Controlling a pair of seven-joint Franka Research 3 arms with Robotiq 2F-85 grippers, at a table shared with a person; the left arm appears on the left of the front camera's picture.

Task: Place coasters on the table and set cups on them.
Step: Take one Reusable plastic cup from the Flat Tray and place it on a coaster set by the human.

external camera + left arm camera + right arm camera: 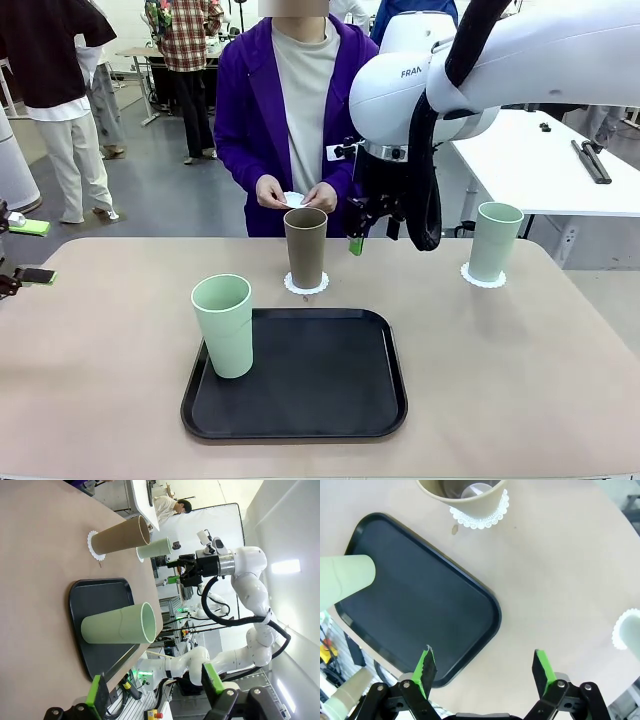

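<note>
A tan cup (305, 248) stands on a lacy white coaster (306, 286) on the beige table (520, 360), just beyond the black tray. At the far right a mint cup (495, 240) stands on a second coaster (483, 278). Another mint cup (224, 325) stands on the tray's left edge. The person across the table holds a third coaster (293, 198) in both hands. My right gripper (362, 240) hangs open above the table, right of the tan cup; its wrist view shows the tan cup (462, 492) and its coaster (480, 517) beyond the empty fingers (426, 667). My left gripper (32, 251) is open at the far left edge.
The black tray (300, 400) lies at the table's front middle, bare apart from the mint cup (117, 625). A white table (540, 170) with dark tools stands behind at the right. People stand in the background at the left.
</note>
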